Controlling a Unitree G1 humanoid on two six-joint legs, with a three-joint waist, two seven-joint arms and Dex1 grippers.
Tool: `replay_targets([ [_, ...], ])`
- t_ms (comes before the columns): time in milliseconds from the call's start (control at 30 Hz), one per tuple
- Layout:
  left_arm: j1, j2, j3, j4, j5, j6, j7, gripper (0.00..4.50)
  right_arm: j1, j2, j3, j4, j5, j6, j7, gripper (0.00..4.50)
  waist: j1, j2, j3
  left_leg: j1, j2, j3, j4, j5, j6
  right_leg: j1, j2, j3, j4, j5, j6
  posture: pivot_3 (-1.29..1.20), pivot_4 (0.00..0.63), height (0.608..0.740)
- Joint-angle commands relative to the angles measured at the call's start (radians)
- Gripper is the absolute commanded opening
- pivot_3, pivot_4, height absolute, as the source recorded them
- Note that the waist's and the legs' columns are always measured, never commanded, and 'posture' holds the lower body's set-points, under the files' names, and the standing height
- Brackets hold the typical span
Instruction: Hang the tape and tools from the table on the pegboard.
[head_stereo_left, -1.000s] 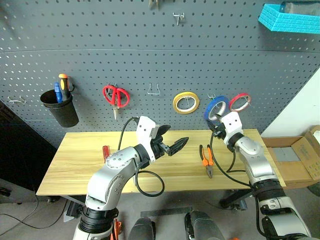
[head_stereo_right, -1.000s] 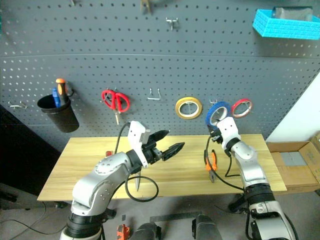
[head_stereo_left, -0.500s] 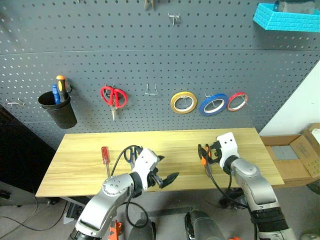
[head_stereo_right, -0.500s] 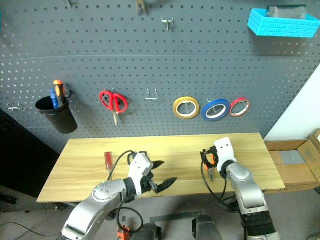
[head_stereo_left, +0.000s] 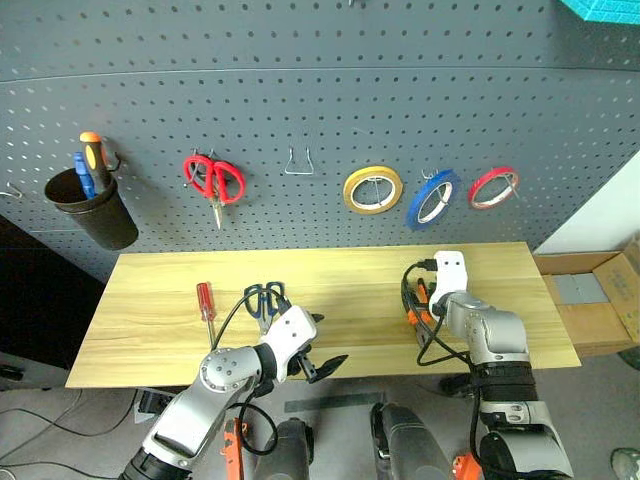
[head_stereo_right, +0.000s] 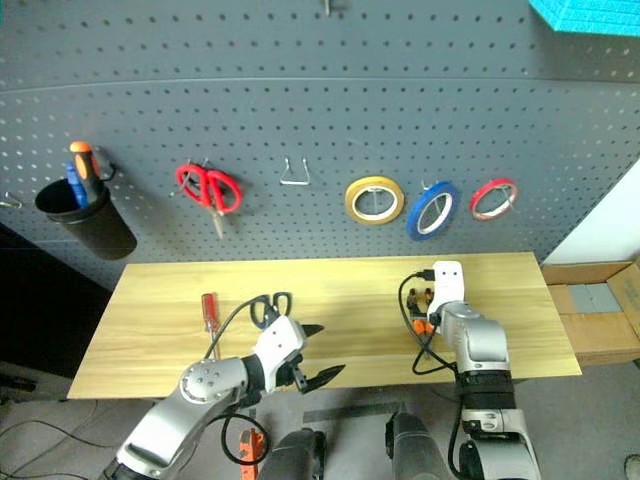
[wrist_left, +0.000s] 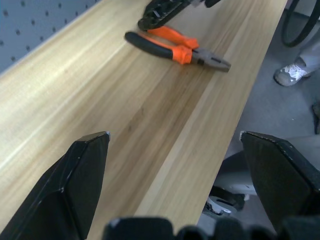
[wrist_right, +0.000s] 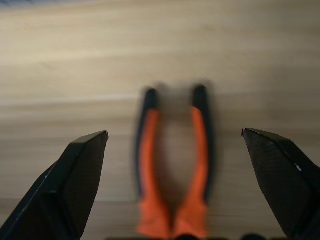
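The table (head_stereo_left: 150, 330) stands in front of the pegboard (head_stereo_left: 300, 110). On the table, the screwdriver (head_stereo_left: 206, 301) lies at the left, the scissors (head_stereo_left: 264, 297) just right of it, and the pliers (wrist_left: 177, 47) far right. The tape (head_stereo_left: 432, 197) hangs on the pegboard above the pliers.

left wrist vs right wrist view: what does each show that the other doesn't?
Left wrist: the whole pliers lying flat, jaws included, the right end effector's black finger above their handles, the table's front edge, and a shoe on the floor.
Right wrist: the orange handles seen lengthwise from above between its open fingers.
Both: the pliers on the wooden table, ungripped.
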Motion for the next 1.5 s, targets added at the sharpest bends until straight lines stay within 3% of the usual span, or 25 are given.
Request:
replay_targets([
  [33, 0.03, 0.002, 0.023, -0.062, -0.004, 0.005, 0.009, 4.5, -0.001, -0.003, 0.017, -0.019, -0.002, -0.001, 0.004, 4.47, -0.002, 0.0, 0.008, 0.0, 0.0, 0.0, 0.0, 0.0, 0.0, 0.0, 0.0, 0.0, 0.0, 0.0, 0.0, 0.02, 0.31, 0.74],
  [333, 0.081, -0.005, 0.036, -0.119, -0.013, 0.046, 0.036, 4.5, 0.021, 0.023, 0.046, -0.016, -0.002, 0.021, 0.009, 4.47, 0.0, -0.001, 0.045, 0.0, 0.0, 0.0, 0.001, 0.0, 0.0, 0.0, 0.0, 0.0, 0.0, -0.004, 0.005, 0.04, 0.334, 0.74],
  [733, 0.09, 0.0, 0.046, -0.15, -0.018, 0.075, 0.035, 4.5, -0.018, -0.032, 0.072, 0.136, -0.022, -0.008, 0.034, 4.47, 0.001, -0.004, 0.051, 0.0, 0.0, 0.0, 0.001, 0.0, 0.0, 0.0, 0.001, 0.0, -0.001, -0.004, 0.006, 0.06, 0.335, 0.74],
  [833, 0.087, 0.002, 0.045, -0.151, -0.019, 0.079, 0.03, 4.5, -0.031, -0.039, 0.072, 0.155, -0.018, -0.012, 0.04, 3.92, 0.001, -0.005, 0.052, 0.0, 0.0, 0.0, 0.001, 0.0, 0.0, 0.0, 0.001, -0.001, -0.001, -0.004, 0.006, 0.06, 0.329, 0.74],
  [967, 0.087, 0.003, 0.043, -0.158, -0.022, 0.084, 0.026, 4.5, -0.055, -0.028, 0.044, 0.165, 0.003, 0.006, 0.033, 2.79, 0.0, -0.005, 0.052, 0.0, 0.001, 0.0, 0.001, 0.0, 0.0, 0.0, 0.001, 0.0, -0.001, -0.004, 0.006, 0.06, 0.322, 0.74],
  [1067, 0.084, 0.002, 0.039, -0.157, -0.021, 0.085, 0.024, 4.5, -0.061, -0.008, 0.006, 0.158, 0.021, 0.036, 0.014, 2.77, 0.0, -0.005, 0.051, 0.0, 0.001, 0.0, 0.001, 0.0, 0.0, 0.0, 0.001, -0.001, -0.001, -0.004, 0.006, 0.06, 0.309, 0.74],
  [1267, 0.095, -0.011, 0.074, -0.196, -0.062, 0.106, 0.029, 4.5, -0.011, -0.05, 0.112, -0.046, 0.032, 0.003, 0.158, 2.77, 0.001, -0.005, 0.051, -0.004, 0.001, -0.001, 0.001, 0.0, 0.0, -0.003, 0.001, -0.001, -0.002, -0.004, 0.006, 0.05, 0.285, 0.74],
  [1400, 0.193, -0.048, 0.188, -0.311, -0.195, 0.178, 0.062, 4.5, 0.073, -0.136, 0.238, -0.328, 0.057, -0.142, 0.331, 2.77, 0.0, -0.005, 0.051, -0.016, 0.001, -0.001, 0.001, 0.001, -0.001, -0.016, 0.0, -0.001, 0.0, -0.001, 0.004, 0.05, 0.271, 0.74],
  [1500, 0.262, -0.079, 0.255, -0.397, -0.258, 0.223, 0.105, 4.5, 0.092, -0.104, 0.225, -0.463, 0.107, -0.159, 0.339, 2.77, 0.001, -0.005, 0.051, -0.019, 0.003, -0.003, 0.001, 0.0, -0.003, -0.017, -0.002, -0.001, -0.001, -0.001, 0.003, 0.06, 0.262, 0.74],
])
